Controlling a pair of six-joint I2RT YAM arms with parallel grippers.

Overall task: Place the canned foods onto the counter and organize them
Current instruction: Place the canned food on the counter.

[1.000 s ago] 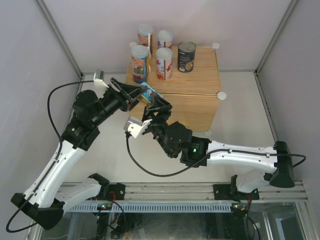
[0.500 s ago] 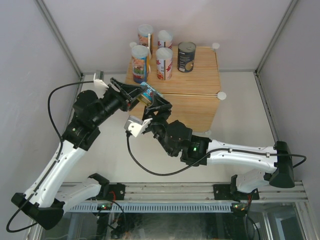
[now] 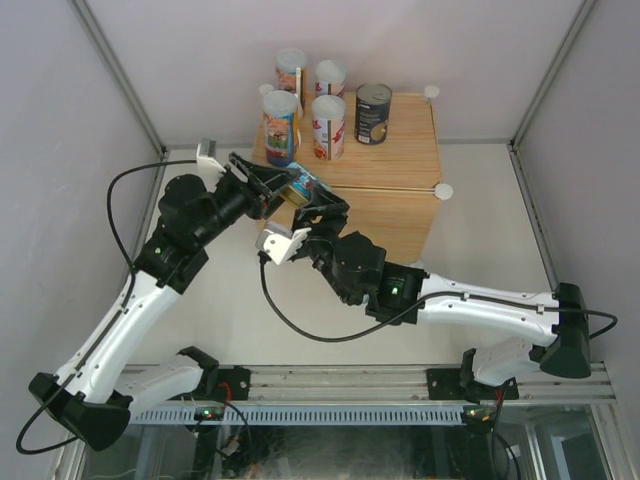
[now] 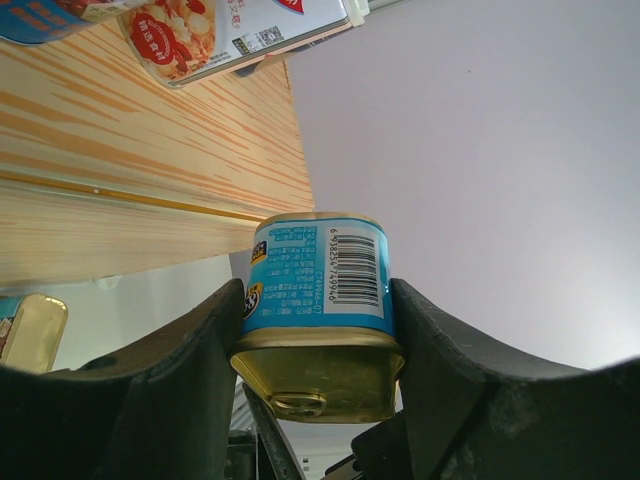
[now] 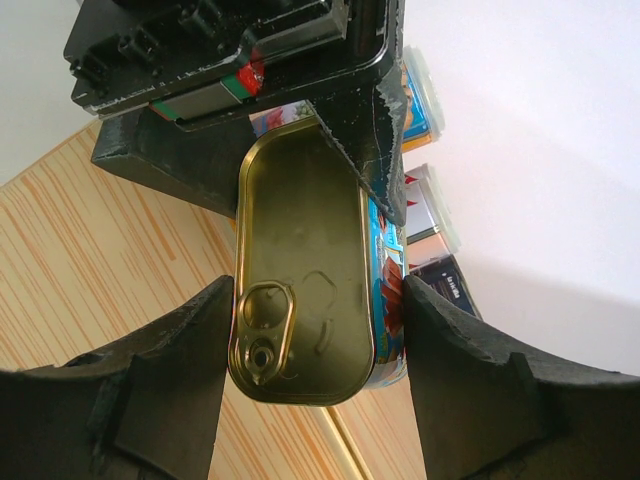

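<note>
Cans (image 3: 328,125) atop wood-grain counter (image 3: 400,165); pale walls (image 3: 180,60)

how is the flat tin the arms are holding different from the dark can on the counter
The flat tin is a gold rounded rectangle with a blue label; the dark can is a round cylinder with a dark label. The flat tin is in the air, tilted, gripped by both the left gripper and the right gripper; the dark can stands upright on the counter, untouched. Both have bare metal tops.
</note>
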